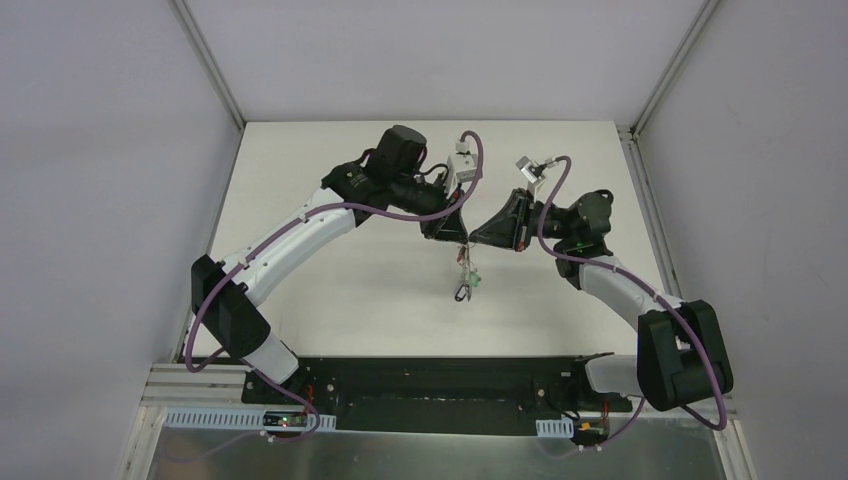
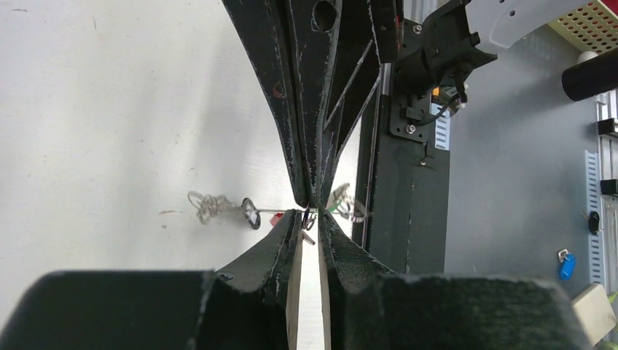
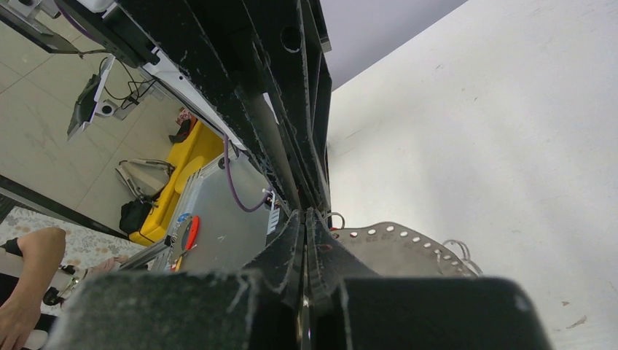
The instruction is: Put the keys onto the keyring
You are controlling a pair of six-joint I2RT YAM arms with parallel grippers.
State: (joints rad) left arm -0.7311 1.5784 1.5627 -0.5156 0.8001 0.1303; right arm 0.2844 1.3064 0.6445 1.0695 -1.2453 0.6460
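My right jaws are pinching the keys (image 1: 464, 277) mid-counter (image 1: 350, 300), and the left jaws are slightly open, tip to tip with them. The keyring (image 2: 208, 206) wire looks bunched beside the black and red heads.

In top external, looks down from high behind the near edge of the white table (image 1: 330, 300), far enough to take in all of it and both arms (image 1: 300, 235). In left wrist, peers from close behind the left gripper (image 2: 310, 219) at the right gripper (image 2: 313, 198), tip to tip. In right wrist, looks the opposite way from low down, tilted upward, very near. Shares that fingertip meeting across all three.
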